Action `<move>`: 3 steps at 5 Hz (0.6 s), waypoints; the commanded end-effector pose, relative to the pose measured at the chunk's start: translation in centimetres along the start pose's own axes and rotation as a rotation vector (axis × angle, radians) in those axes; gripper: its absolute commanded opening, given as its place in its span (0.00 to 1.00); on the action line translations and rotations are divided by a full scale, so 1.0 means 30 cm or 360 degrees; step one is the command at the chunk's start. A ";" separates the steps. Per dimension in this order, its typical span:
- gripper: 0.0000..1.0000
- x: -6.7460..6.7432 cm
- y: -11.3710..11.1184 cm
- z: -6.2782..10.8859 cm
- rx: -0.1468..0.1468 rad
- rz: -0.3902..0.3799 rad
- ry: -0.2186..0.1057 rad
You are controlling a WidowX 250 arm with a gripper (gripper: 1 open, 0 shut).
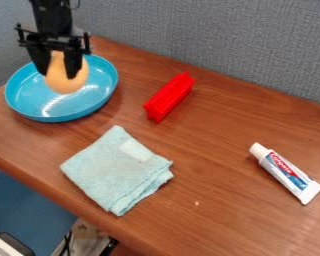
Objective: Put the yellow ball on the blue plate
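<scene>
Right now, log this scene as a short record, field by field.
gripper: gripper shut on the yellow ball, pointing down
ball position: over the blue plate; contact with the plate unclear
cloth: light blue cloth, folded, near the front edge of the table
red object: red block, beside the plate
tube: toothpaste tube, at the right

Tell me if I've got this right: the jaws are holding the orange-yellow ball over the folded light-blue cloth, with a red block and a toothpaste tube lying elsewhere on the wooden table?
Not quite. The camera view shows the gripper holding the smooth orange-yellow ball over the round turquoise-blue plastic plate, not over the folded light-blue cloth, which lies bare nearer the table's front edge. The red block and the toothpaste tube do lie elsewhere on the wooden table.
</scene>
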State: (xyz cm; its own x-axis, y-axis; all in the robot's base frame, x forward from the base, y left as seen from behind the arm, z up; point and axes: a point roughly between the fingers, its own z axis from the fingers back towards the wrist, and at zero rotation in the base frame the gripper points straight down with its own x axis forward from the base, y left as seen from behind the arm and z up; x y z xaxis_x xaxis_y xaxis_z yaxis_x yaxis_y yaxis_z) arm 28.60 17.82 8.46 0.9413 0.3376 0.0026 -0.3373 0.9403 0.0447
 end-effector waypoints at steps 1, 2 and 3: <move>0.00 0.030 0.027 0.038 0.0037 0.0026 -0.0081; 0.00 0.036 0.031 0.018 0.0049 0.0027 -0.0070; 0.00 0.052 0.037 -0.010 0.0067 0.0035 -0.0059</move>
State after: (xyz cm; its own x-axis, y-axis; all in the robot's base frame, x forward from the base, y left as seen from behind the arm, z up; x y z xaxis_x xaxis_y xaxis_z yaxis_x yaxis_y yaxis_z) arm 29.04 18.53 6.46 0.9352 0.3537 -0.0198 -0.3518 0.9338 0.0650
